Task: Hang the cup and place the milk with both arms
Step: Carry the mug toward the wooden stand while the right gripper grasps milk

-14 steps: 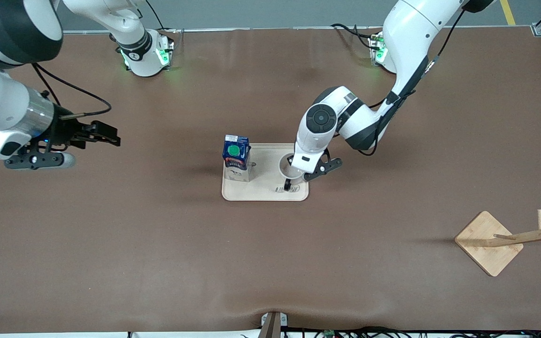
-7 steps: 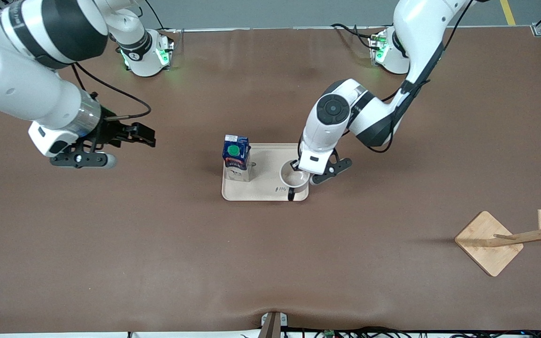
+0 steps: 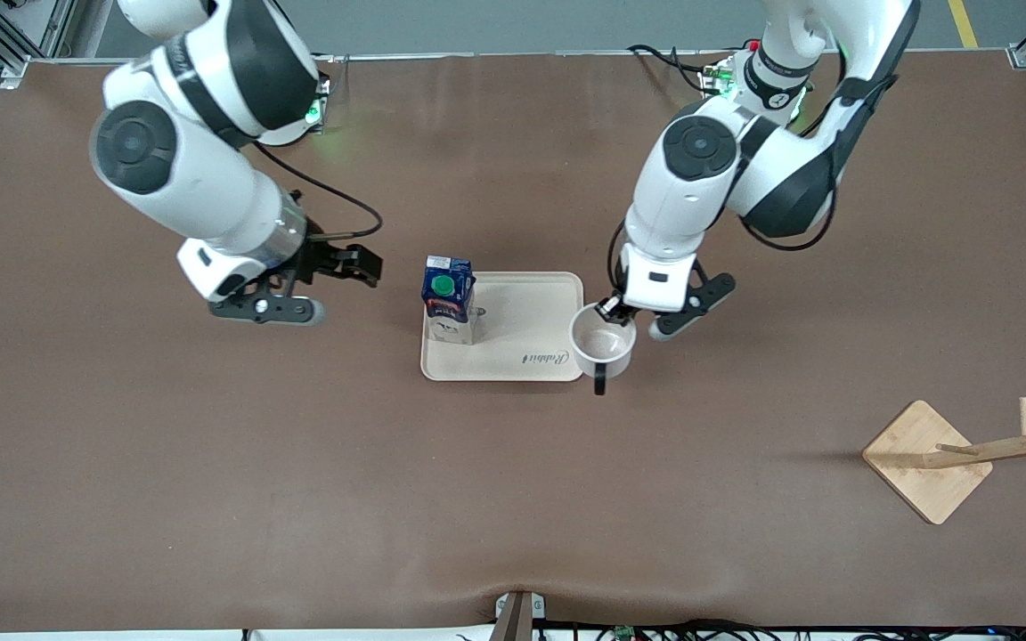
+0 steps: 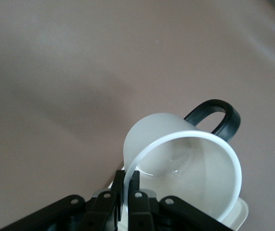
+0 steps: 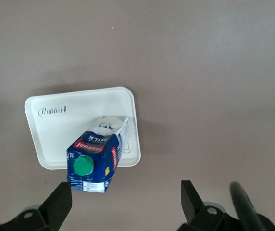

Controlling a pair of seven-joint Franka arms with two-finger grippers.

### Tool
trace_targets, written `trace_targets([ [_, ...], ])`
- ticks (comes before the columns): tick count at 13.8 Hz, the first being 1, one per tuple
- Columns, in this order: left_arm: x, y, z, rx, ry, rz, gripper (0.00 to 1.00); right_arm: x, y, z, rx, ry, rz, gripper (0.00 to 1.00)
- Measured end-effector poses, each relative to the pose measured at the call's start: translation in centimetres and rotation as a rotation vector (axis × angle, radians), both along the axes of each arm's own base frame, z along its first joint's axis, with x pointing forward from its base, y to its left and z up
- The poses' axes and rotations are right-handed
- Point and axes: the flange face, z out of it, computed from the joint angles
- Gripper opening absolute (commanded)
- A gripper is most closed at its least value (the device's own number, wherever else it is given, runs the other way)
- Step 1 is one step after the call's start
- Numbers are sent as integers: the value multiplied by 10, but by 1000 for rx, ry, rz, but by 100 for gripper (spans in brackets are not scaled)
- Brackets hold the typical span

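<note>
brown table [image 3: 299,499] | on it: tray [image 3: 522,312], wood rack base [image 3: 927,460]

The milk carton [image 3: 448,301] stands upright at the tray's [image 3: 522,307] edge toward the right arm's end. Open table [image 3: 370,445] separates it from the right gripper [image 3: 335,267]; its jaws stand spread.

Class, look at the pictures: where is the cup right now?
The cup hangs pinched by its rim in the left pincer, over the edge of the tray at the left arm's end.
</note>
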Motion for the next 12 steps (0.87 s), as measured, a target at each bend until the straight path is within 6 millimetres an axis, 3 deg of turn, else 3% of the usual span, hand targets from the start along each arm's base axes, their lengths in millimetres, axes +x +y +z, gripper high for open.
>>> trace_targets([
  [6, 16, 54, 49, -13, -76, 153, 0, -17, 70, -35, -21, -19, -2, 100],
  [9, 16, 102, 76, 5, -124, 236, 0, -28, 96, -59, -95, -37, 27, 100],
  [12, 12, 150, 94, 23, -174, 312, 0, -31, 105, -76, -132, -33, 39, 100],
])
